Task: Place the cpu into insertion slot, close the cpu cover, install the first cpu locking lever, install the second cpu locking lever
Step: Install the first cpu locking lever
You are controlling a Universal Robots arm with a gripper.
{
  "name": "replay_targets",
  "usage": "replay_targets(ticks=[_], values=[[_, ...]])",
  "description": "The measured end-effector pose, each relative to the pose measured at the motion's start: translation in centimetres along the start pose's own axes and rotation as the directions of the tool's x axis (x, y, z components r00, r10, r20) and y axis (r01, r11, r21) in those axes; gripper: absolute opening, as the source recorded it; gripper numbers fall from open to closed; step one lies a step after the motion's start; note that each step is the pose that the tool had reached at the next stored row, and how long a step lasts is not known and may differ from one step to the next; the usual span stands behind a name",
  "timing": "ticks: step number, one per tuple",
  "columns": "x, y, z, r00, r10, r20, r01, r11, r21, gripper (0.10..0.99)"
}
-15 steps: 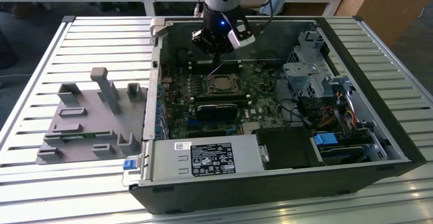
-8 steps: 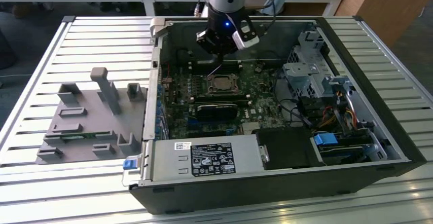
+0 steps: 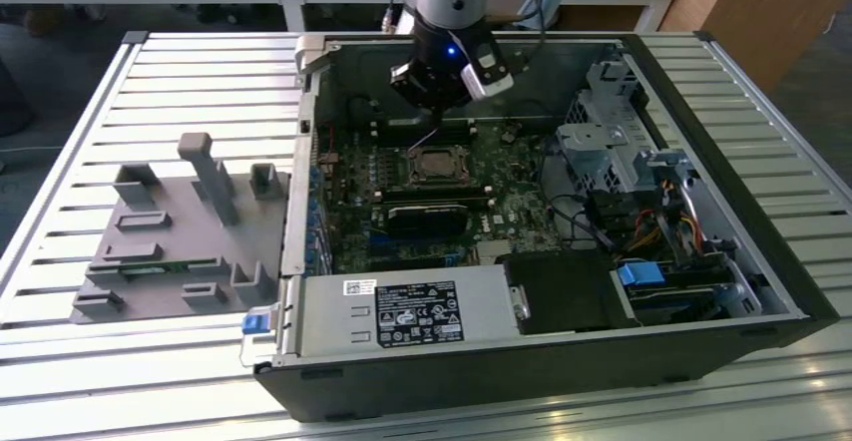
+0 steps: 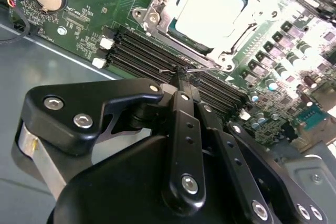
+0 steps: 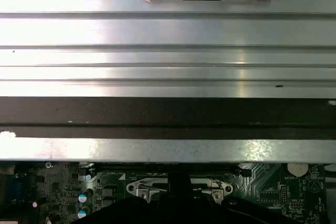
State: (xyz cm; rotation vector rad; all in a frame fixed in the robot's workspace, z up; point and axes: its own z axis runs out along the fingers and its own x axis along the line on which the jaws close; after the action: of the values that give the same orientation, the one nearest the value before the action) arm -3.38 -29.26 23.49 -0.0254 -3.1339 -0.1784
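Exterior view: black end effector (image 3: 433,112) hangs above the silver-grey square cpu (image 3: 434,167), seated in the black-rimmed insertion slot (image 3: 462,162) on the green circuit board (image 3: 506,152). Second wrist view: 2 fingers (image 4: 186,129) together, tips at a thin wire lever (image 4: 202,68); silvery framed cpu cover (image 4: 157,13) lies around the cpu. First wrist view: cpu cover near end effector.

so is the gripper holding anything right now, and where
Cannot tell: the gripper is shut at the end of a thin wire lever, gripped or merely touched.
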Motion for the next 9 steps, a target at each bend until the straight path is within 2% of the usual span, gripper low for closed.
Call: replay_targets(ticks=[9], values=[[-0.76, -0.04, 1.01, 1.0000, 0.000, 0.0000, 0.000, 1.0000, 0.000, 0.106]])
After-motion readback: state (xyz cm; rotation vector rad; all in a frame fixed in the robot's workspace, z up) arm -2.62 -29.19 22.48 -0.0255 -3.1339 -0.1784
